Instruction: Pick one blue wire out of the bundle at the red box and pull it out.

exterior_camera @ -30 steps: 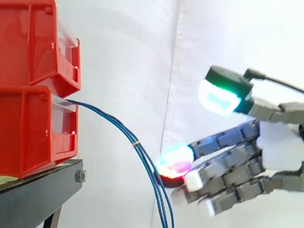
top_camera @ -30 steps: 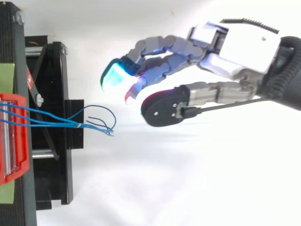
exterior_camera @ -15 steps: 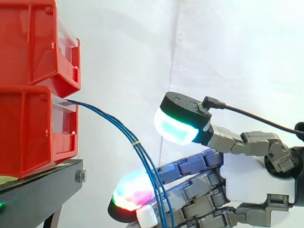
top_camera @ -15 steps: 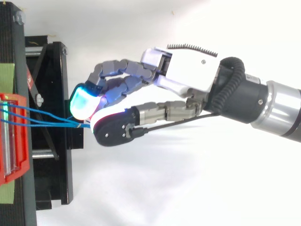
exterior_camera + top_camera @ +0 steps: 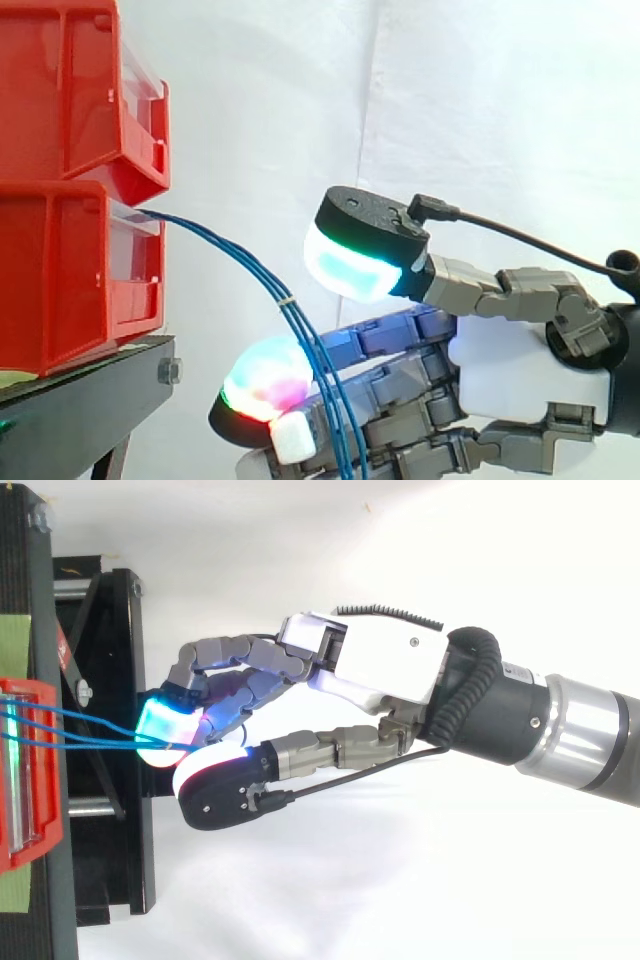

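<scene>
Lower red box [image 5: 60,280] sits at the front edge of the black stand [image 5: 90,400]. The blue wires [image 5: 312,350] leave its front and droop out past that edge, bound by a small yellow tie [image 5: 287,299]

Hand [image 5: 510,370] spread: thumb pad [image 5: 350,268] held above, finger pads [image 5: 262,378] under and behind the bundle, nothing pinched yet

Risks, as judged:
- strands run tight together below the tie, so thick pads may close on all, not one
- the tie may drag the neighbours along
- a thin strand could slip free of a weak pinch
</scene>
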